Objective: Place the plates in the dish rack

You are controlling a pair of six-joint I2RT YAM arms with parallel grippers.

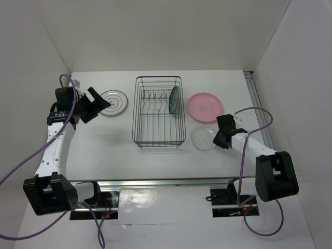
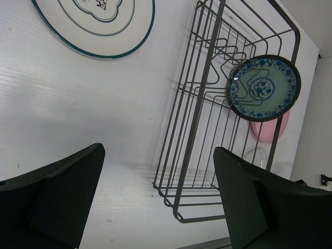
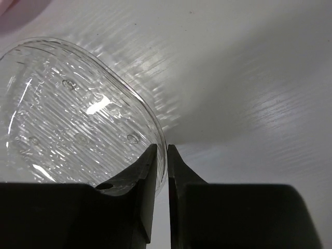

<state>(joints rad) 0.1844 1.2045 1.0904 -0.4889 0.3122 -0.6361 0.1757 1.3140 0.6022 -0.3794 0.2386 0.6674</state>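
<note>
Right gripper (image 3: 162,151) pinching clear plate (image 3: 78,114) rim | left gripper (image 2: 158,150) wide open, beside dish rack (image 2: 199,102)

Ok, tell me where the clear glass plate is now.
In the top view the clear glass plate lies on the table right of the dish rack, just nearer than the pink plate, its rim pinched by the right gripper.

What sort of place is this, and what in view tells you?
Likely a robot test cell, not a kitchen: plain white walls boxing a table, two bolted arms, a lone dish rack.
</note>
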